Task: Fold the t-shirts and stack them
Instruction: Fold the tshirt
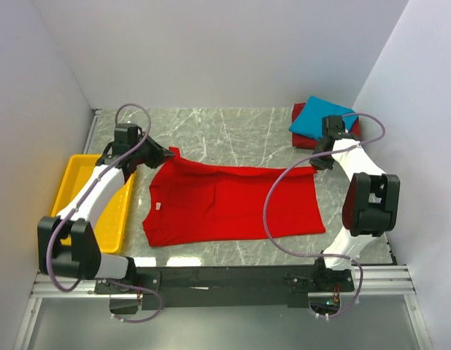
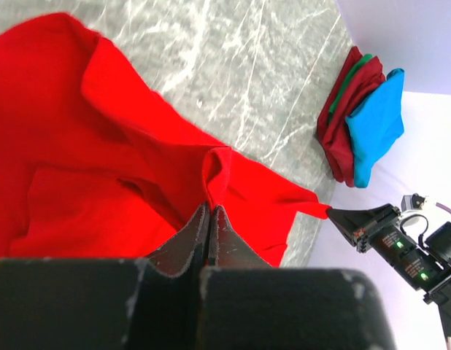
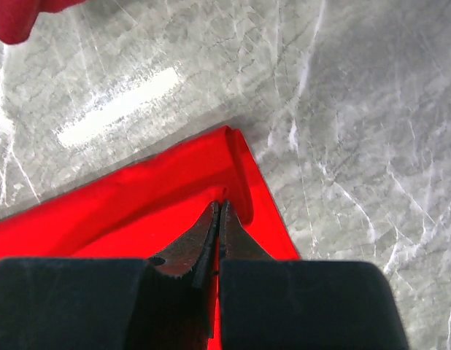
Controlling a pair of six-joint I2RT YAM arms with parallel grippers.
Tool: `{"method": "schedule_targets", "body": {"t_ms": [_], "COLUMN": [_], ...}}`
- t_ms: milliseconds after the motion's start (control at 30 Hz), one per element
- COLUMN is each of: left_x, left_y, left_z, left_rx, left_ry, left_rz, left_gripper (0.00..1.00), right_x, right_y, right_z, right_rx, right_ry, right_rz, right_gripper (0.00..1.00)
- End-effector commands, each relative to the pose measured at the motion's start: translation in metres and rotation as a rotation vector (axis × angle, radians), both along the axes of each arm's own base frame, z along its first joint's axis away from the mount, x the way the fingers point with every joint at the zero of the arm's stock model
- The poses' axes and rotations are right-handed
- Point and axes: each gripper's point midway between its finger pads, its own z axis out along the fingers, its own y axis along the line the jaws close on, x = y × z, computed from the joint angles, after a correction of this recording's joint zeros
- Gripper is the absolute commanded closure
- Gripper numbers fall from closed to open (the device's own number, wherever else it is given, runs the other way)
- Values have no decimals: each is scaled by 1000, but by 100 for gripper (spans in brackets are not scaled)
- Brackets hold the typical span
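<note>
A bright red t-shirt (image 1: 233,204) with a small white neck label lies spread on the marble table, its far edge lifted. My left gripper (image 1: 166,155) is shut on the far left corner; the left wrist view shows the cloth (image 2: 101,168) pinched at the fingertips (image 2: 211,208). My right gripper (image 1: 314,165) is shut on the far right corner; the right wrist view shows the red cloth (image 3: 138,211) pinched at the tips (image 3: 219,206). A folded turquoise-blue t-shirt (image 1: 320,119) lies on a folded darker red t-shirt (image 1: 298,127) at the back right, also in the left wrist view (image 2: 375,124).
A yellow plastic tray (image 1: 72,182) sits at the left table edge under my left arm. White walls close in the table at left, back and right. A purple cable (image 1: 273,211) hangs over the shirt's right half.
</note>
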Motion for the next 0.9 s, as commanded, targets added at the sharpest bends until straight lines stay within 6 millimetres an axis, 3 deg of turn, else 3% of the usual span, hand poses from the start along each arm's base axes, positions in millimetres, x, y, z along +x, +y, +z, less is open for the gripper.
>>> {"method": "schedule_targets", "body": {"t_ms": [0, 533, 867], "left_x": [-15, -64, -87], "left_y": [2, 9, 11], "left_z": [9, 11, -2], "left_rx": [-9, -48, -62], "left_ry": [-12, 1, 37], "left_rz": [22, 60, 77], "left_gripper": [100, 100, 100], "right_x": [-3, -34, -53], "right_y": [-2, -1, -2], "right_z": [15, 13, 1], "right_rx": [-34, -77, -83], "right_ry": [-49, -24, 8], "right_rz": [-21, -47, -68], "right_gripper": [100, 100, 100]}}
